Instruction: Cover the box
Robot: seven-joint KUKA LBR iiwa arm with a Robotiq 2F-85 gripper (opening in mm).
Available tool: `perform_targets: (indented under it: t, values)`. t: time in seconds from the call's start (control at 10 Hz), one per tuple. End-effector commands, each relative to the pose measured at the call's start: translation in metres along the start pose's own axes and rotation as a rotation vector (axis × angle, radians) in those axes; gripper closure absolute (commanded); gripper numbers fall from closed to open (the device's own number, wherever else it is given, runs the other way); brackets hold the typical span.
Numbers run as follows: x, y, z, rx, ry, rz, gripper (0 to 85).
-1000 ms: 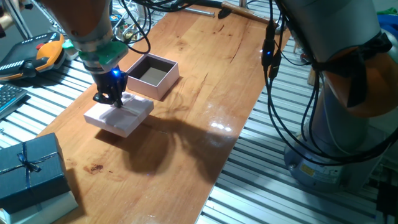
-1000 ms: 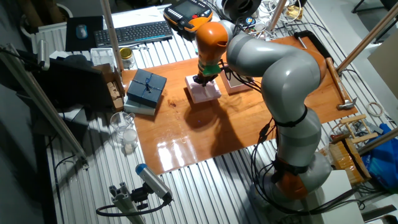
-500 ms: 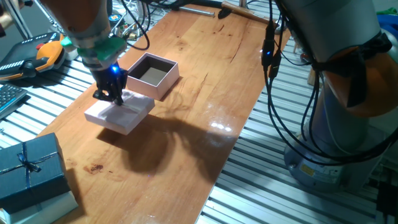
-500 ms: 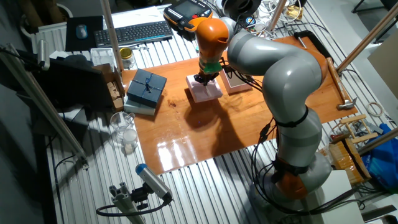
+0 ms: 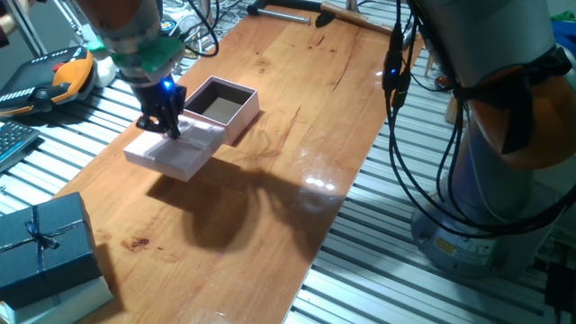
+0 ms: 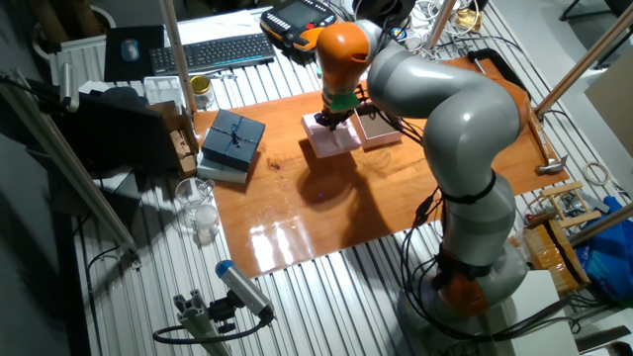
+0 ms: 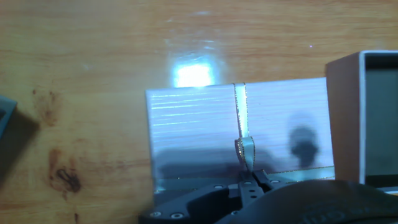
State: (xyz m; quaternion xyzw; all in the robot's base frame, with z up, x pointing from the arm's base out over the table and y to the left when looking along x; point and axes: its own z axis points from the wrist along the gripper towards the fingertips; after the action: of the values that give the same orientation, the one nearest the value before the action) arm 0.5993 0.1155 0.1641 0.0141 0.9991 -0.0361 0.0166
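Gripper (image 5: pixel 162 123) clenched on the string of the flat pink lid (image 5: pixel 175 149), which hangs lifted off the wooden table (image 5: pixel 297 117), upper left of frame. Pale pink box (image 5: pixel 220 109) sits open just beside it, upper left. Judged halfway: lid picked; carrying over and seating remain.

No text I can read anywhere; keyboard (image 6: pixel 213 50) keys and pendant (image 6: pixel 297 20) maybe carry print, too small.

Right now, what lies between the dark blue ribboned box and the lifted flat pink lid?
In one fixed view, only bare wooden table lies between the dark blue ribboned box and the lid.
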Motion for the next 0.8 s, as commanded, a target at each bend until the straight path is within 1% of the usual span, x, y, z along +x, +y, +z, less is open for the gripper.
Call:
perform_targets:
  t: [0.0,0.2,0.4,0.7]
  values:
    - [0.000,-0.007,-0.005,0.005,0.002,-0.001,85.0]
    - [-0.001,-0.022,-0.010,0.009,0.004,0.005,85.0]
    - [0.000,-0.037,-0.009,0.007,0.004,0.016,85.0]
    - [0.005,-0.056,-0.004,0.010,0.004,0.044,85.0]
